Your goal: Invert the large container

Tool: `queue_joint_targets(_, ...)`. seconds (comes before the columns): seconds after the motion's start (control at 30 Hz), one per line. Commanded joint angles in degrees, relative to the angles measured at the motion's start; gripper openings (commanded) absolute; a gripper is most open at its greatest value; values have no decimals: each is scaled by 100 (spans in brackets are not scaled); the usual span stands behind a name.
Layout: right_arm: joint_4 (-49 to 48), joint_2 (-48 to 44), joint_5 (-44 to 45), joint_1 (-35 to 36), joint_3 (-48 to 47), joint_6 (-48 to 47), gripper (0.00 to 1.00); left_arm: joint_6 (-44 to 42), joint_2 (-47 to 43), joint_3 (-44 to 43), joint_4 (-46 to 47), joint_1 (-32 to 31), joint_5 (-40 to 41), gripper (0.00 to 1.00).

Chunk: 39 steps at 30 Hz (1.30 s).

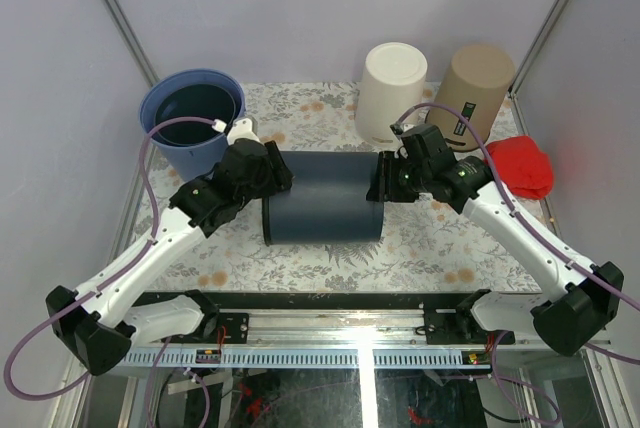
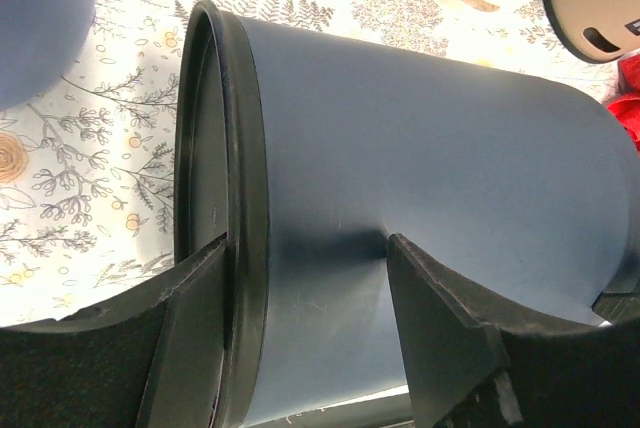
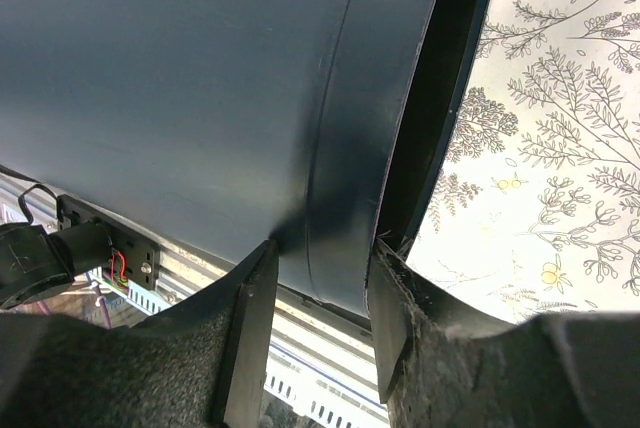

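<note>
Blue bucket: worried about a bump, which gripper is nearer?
Left. The left gripper sits just in front of the blue bucket; the right gripper is beyond the dark container, farther right.

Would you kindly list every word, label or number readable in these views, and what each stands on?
No text can be read in any view.
The large container, white container and blue bucket show no print.
The tan container carries a small dark label at the picture's edge, cut off and too blurred to read.
</note>
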<state>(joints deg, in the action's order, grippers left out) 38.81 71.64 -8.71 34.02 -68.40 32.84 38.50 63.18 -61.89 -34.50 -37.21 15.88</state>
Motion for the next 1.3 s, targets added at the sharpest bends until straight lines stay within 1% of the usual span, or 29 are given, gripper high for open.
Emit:
queue_joint_targets(0.0,-462,155,-285,140,-177,125,45,-117,47,-583,129,-224,-35,57)
queue_joint_targets(0.27,-1214,210,-729,140,74,422,45,-233,314,-1275,-136,-399,39,57)
queue_joint_targets(0.67,-3204,-185,-1144,140,1143,935,45,-455,867,-2415,-399,-819,185,57)
queue_joint_targets(0.93,-4616,-401,-1387,140,2053,1367,45,-563,1142,-2692,-416,-1086,290,57)
queue_joint_targets(1.27,-5698,-350,-1189,140,2752,1568,45,-563,1395,-2805,-416,-1319,282,57)
